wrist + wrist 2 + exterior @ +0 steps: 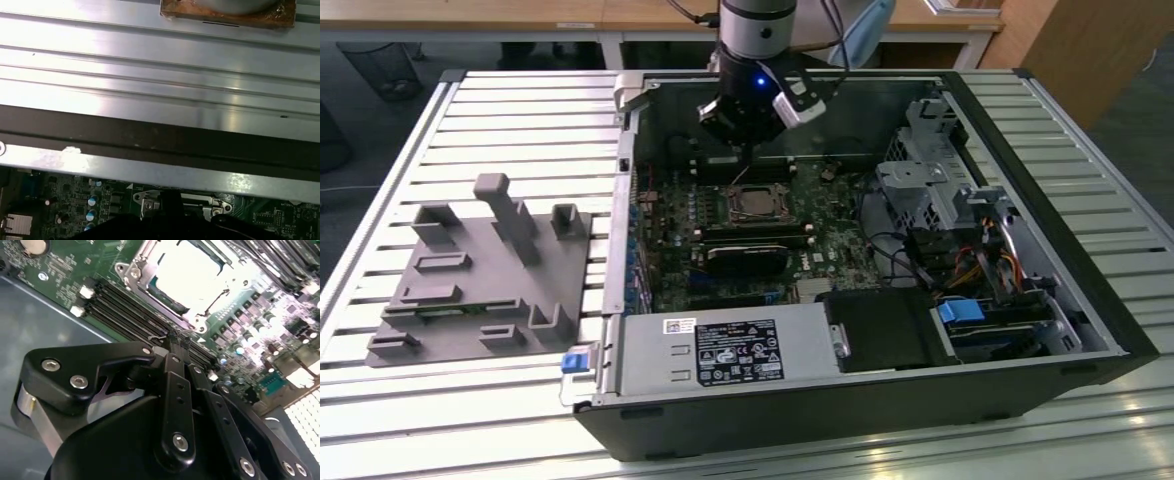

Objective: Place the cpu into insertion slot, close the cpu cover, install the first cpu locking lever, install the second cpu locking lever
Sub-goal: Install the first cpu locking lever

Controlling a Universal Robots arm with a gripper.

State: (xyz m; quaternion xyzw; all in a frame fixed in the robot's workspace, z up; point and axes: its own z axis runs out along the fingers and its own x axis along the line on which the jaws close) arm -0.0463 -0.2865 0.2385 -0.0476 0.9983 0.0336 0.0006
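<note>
The cpu (187, 275) lies flat in the insertion slot (731, 192) on the green board, its silver top glaring in the second wrist view. The silvery cpu cover (134, 274) frames it and looks folded down around it. My gripper (176, 340) hangs just beyond the socket's far edge, over the black memory slots (125, 310), with its black fingers drawn together and shut. Nothing shows between them. A thin metal wire (154, 334) runs beside the fingertips. In the exterior view the gripper (744, 158) stands right above the socket's back edge. I cannot tell how the locking levers sit.
The open computer case (1067, 300) lies on a slatted metal table (520, 120). A black heatsink block (747, 262) sits in front of the socket, the power supply (720, 352) nearer still, drive cages and cables (947, 200) at the exterior view's right. A grey fixture (480, 270) rests at its left.
</note>
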